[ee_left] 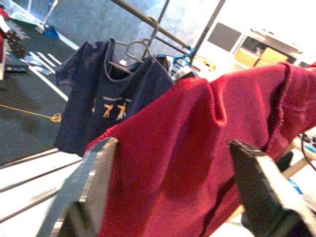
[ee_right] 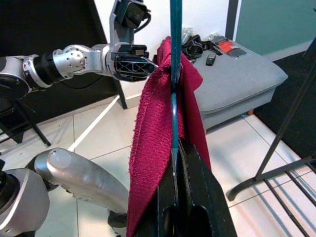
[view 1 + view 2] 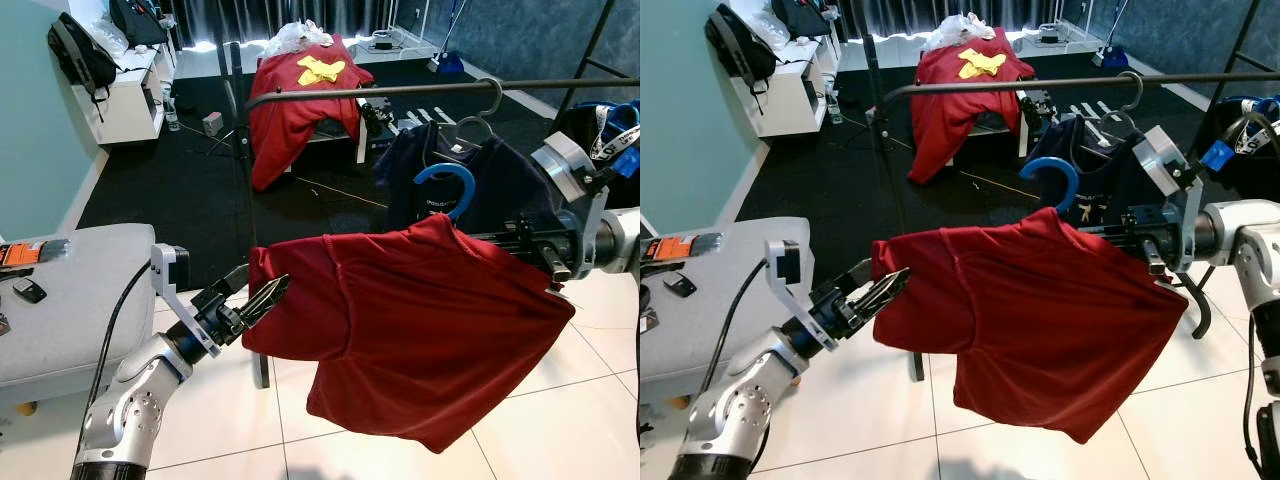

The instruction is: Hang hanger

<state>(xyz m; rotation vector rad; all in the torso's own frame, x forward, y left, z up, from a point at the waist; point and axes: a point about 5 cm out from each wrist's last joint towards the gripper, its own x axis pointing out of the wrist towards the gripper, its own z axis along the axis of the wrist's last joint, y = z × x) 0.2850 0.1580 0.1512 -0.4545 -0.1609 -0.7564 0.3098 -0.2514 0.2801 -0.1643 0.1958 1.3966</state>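
While the red shirt [image 3: 420,320] hangs spread in the air between the two arms, the right tool [image 3: 540,255] has its black fingers closed on the shoulder end of the blue hanger [image 3: 452,182] that carries the shirt; the right wrist view shows the hanger's thin blue bar [image 2: 174,98] running straight up out of the closed fingers with red cloth draped over it. The blue hook rises above the collar, below the dark rail [image 3: 440,88] of the clothes rack and not yet over it. The left tool [image 3: 262,300] has its open fingers around the opposite sleeve edge, one in front of the fabric and one behind in the head views; in the left wrist view the two fingers [image 1: 96,182] stand apart with red cloth between them, not gripping it.

A navy shirt [image 3: 480,185] on a pale hanger [image 3: 478,120] already hangs from the rail, just behind the blue hook. Farther back, on the black carpet [image 3: 170,180], another red garment [image 3: 295,100] with a yellow print is draped over a stand. A grey ottoman [image 3: 70,300] sits on the white tiles beside the left arm, with small dark objects near its far edge.
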